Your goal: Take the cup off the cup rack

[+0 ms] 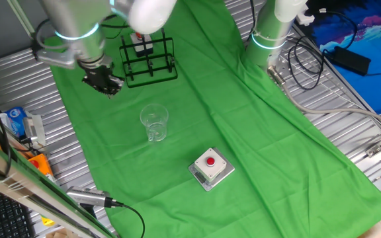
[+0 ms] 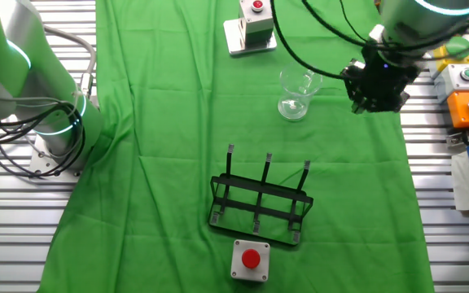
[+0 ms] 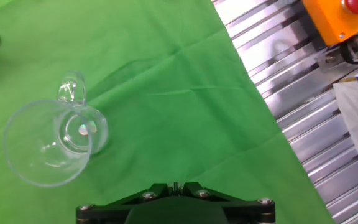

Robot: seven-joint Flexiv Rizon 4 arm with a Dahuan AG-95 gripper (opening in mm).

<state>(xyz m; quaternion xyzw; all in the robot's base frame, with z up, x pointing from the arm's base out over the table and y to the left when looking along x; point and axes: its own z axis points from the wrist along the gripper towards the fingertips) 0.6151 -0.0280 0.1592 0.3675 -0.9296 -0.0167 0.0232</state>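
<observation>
One cup (image 1: 154,123), clear glass with a small side handle, upright on the green cloth (image 1: 243,132), well apart from the cup rack (image 1: 149,61) and not hanging on it. One cup rack, black wire, three upright posts countable in the other fixed view (image 2: 260,205), nothing on any post. Two grey boxes with a red button: one (image 1: 211,168) on the cloth on the near side of the cup, a second (image 2: 250,260) just beside the rack base (partly hidden behind the rack in the one fixed view). The gripper (image 1: 104,82), black, above the cloth left of the rack and up-left of the cup, touching neither. Grip state not readable: fingers not distinguishable in either fixed view, and only the dark body (image 3: 176,202) at the bottom edge of the hand view, nothing visibly between the fingers.

In the hand view, cup (image 3: 55,140) at left, seen from above, handle pointing up in the picture; bare cloth in the middle; ribbed metal tabletop (image 3: 303,124) at right, with an orange box (image 3: 340,22) carrying a red button at the top corner.

Surface: wrinkled green cloth over a slatted metal tabletop (image 1: 18,86). Second arm's base (image 1: 270,36) at the far edge, black cables (image 1: 309,63) beside it.
</observation>
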